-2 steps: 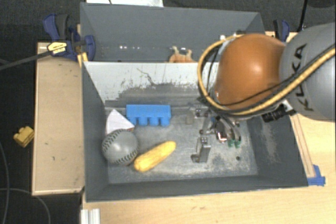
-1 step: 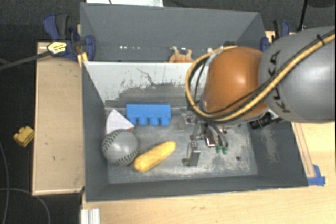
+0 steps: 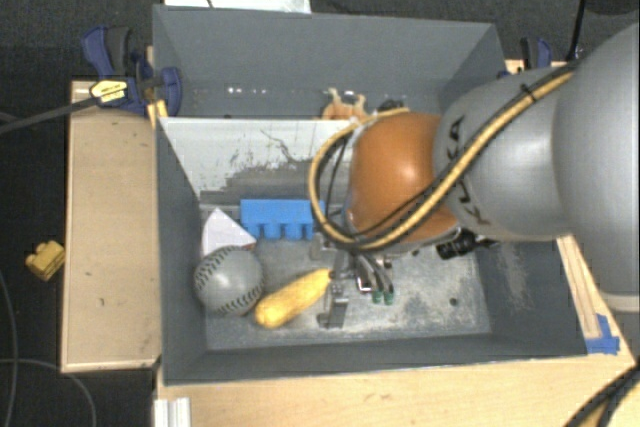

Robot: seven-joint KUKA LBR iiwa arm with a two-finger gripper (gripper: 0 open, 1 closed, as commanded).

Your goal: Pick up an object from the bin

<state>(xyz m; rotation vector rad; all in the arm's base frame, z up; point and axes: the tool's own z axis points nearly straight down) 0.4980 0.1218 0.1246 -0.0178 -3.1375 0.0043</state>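
The hand is low over the floor of the grey metal bin, towards its near wall. Most of it is hidden under the arm's round orange cover and the looped yellow-and-black cables. Only dark metal parts and a bit of green poke out below, so I cannot tell whether the hand is released or clenched.

Just beside the hand, on the view's left, lies a yellow, corn-cob-shaped toy. Its nearer end reaches right up to the hand, but whether the 2 touch is hard to make out.

Beyond the toy, farther from the hand, sits a grey stitched ball, touching the toy's far end. Behind the ball, a white folded piece leans against a blue ridged plastic block, whose end nearest the hand is cut off by the cables.

Far behind the hand, at the back wall, a small pale orange thing peeks over the cover; its shape is unclear.
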